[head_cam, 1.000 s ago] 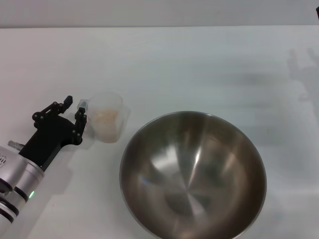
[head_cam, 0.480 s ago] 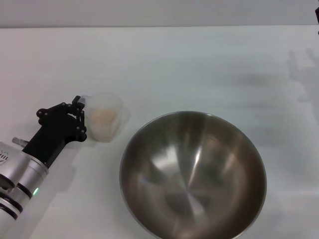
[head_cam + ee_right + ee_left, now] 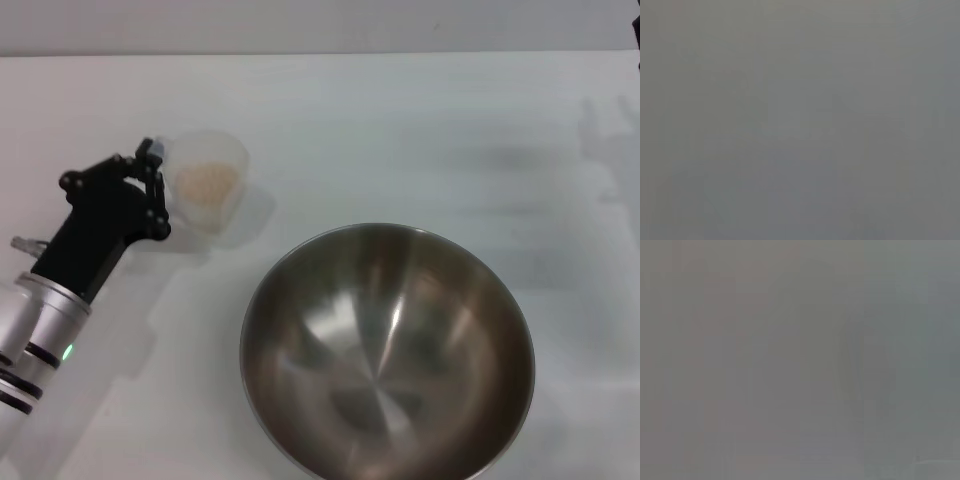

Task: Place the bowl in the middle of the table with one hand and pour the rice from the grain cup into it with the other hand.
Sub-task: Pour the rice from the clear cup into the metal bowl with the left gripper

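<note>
Bowl (image 3: 386, 352) set on table (image 3: 400, 120), near front middle, empty. Left gripper (image 3: 152, 190) pinched on cup (image 3: 206, 183) handle tab, rice (image 3: 206, 182) inside (cup looks lifted). Pour remains. Right arm unseen.

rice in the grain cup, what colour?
Pale beige, off-white; the rice shows through the clear grain cup, best in the head view.

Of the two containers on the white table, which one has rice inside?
The small clear plastic grain cup, held at its handle by the left gripper, contains the rice. The large stainless-steel bowl is empty.
</note>
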